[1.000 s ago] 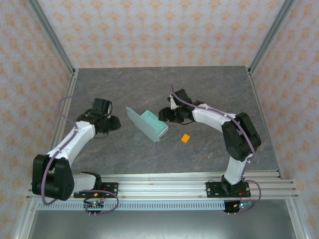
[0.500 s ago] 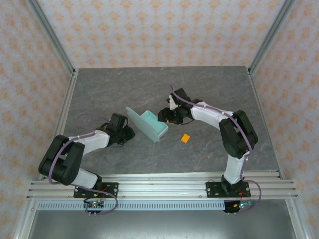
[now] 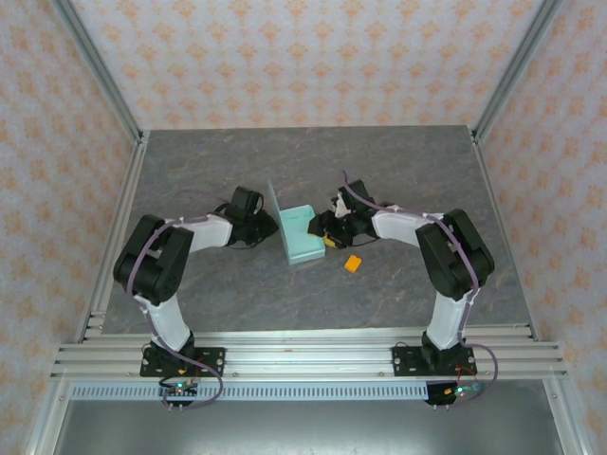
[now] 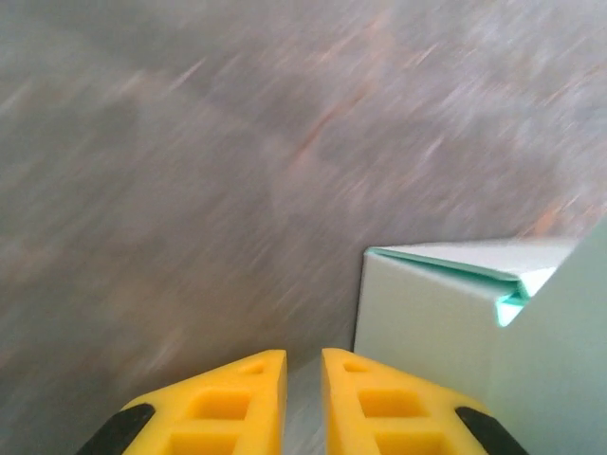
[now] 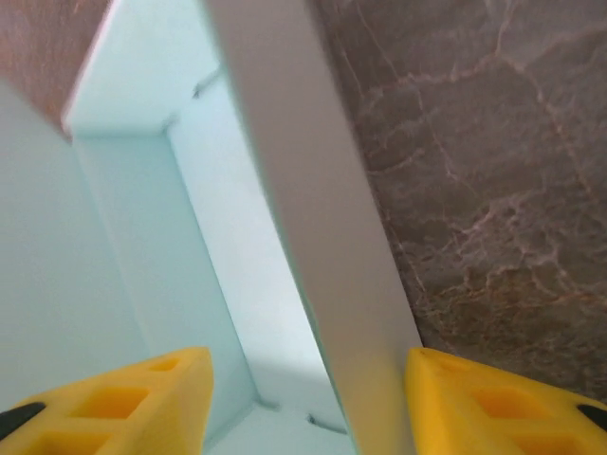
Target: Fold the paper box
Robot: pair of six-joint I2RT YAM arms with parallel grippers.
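Observation:
The paper box (image 3: 303,242), pale mint-green, lies mid-table with its lid flap (image 3: 276,210) standing nearly upright on its left side. My left gripper (image 3: 263,227) is right against that flap from the left. In the left wrist view its yellow fingers (image 4: 237,389) stand almost together with nothing between them, and the box (image 4: 427,322) sits just to their right. My right gripper (image 3: 325,232) is at the box's right end. It (image 5: 308,355) is open and straddles a box wall (image 5: 313,209), with one finger inside the box (image 5: 218,246) and one outside.
A tiny orange block (image 3: 352,263) lies on the grey marble table (image 3: 408,171) just right of the box, below my right gripper. Metal frame posts and patterned walls close in the table's sides and back.
My left arm swung right from the table's left side up to the box, its jaws narrowing. The lid flap went from leaning left to nearly upright. My right gripper shifted slightly.

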